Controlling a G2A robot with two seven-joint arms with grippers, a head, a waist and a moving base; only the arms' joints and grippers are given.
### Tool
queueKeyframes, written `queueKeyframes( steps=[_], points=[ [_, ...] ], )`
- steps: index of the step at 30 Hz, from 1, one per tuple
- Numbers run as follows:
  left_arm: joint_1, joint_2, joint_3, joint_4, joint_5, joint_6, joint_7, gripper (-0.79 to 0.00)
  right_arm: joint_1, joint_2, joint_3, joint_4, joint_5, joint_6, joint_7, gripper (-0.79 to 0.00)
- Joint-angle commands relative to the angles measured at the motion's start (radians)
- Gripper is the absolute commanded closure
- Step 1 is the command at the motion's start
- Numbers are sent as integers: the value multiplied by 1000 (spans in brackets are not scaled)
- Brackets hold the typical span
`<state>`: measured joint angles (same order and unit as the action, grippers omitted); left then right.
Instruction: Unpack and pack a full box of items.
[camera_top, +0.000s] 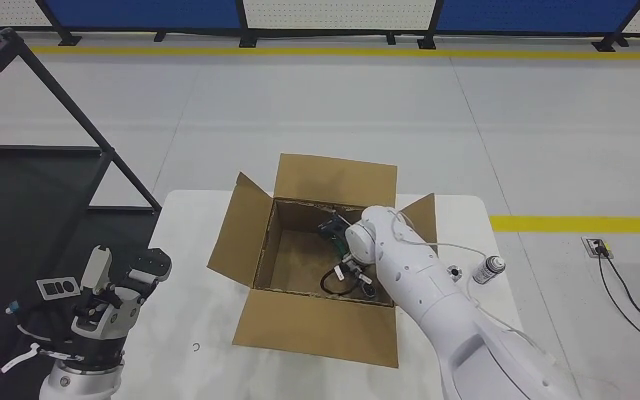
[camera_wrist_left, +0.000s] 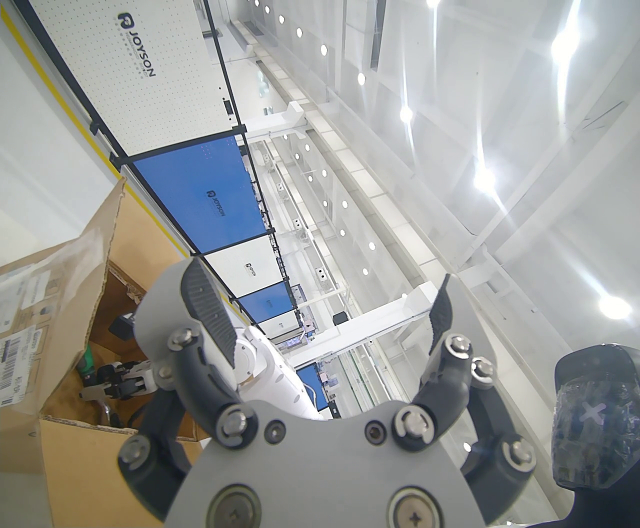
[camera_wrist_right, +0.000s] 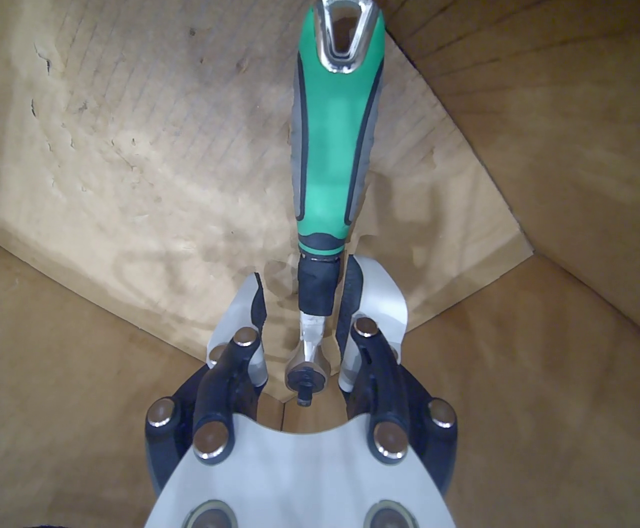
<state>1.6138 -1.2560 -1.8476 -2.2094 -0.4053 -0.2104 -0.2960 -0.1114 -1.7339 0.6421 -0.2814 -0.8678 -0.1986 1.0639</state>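
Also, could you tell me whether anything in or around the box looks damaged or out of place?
Only wear: the cardboard box has scuffed, pitted inner surfaces, and the green-handled ratchet has a black wrap round its neck, where the right gripper straddles it, fingers open. Nothing spilled.

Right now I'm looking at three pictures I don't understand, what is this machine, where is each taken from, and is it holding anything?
It is a two-armed robot at a white table. The wide picture looks down from above its arms; the other two come from cameras on its wrists. An open cardboard box stands on the table, a small can near it. The right gripper is inside the box, fingers open either side of a green-handled ratchet wrench, not yet closed on it. The left gripper is open, empty, and points toward the ceiling.
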Motion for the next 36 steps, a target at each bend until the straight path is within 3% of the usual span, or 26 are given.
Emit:
queueKeyframes(
  steps=[1,8,12,14,23,36],
  points=[
    [0,0,0,0,0,0,0,-785,0,-3,-1,6,-2,-4,2,-342],
    [0,0,0,0,0,0,0,-785,1,-14,-4,25,-7,-7,8,-289],
    [0,0,0,0,0,0,0,-785,3,-20,-3,35,-8,-4,7,-132],
    [0,0,0,0,0,0,0,-785,4,-23,-2,40,-7,-2,8,0],
    [0,0,0,0,0,0,0,-785,13,-24,8,57,-2,-30,-22,0],
    [0,0,0,0,0,0,0,-785,33,27,51,75,25,-223,-118,0]
  ],
)
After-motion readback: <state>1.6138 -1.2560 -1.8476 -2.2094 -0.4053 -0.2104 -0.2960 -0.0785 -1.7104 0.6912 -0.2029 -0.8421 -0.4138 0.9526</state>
